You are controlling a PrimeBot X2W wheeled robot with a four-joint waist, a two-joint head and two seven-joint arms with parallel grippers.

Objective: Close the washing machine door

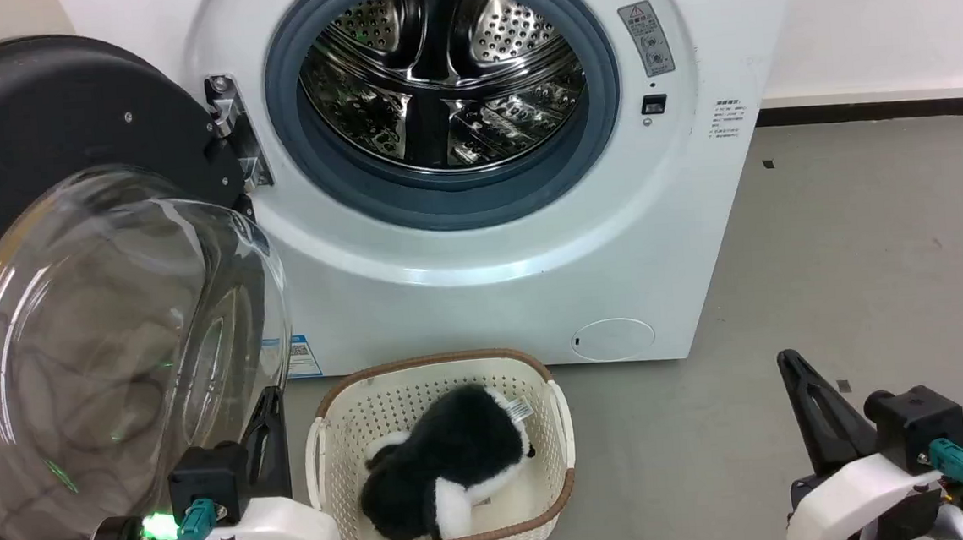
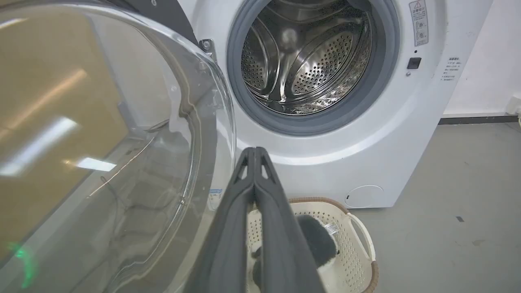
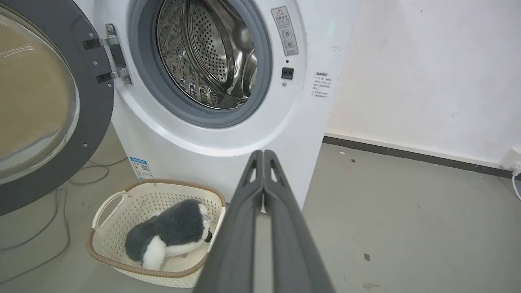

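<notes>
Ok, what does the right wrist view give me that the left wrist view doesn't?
Right wrist: the washing machine door with its broad black rim and both hinge brackets. Left wrist: the door's glass bowl close beside the left gripper, fingers shut, plus the round flap. Both: steel drum, basket, plush toy.

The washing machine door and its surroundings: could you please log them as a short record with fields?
door: washing machine door wide open, hinged at the robot's left
drum: steel drum, no laundry seen
basket: basket on floor before the washing machine, holding a black-and-white plush toy
left hand: left hand shut, empty, beside the door's glass
right hand: right hand shut, empty, apart from machine
</notes>
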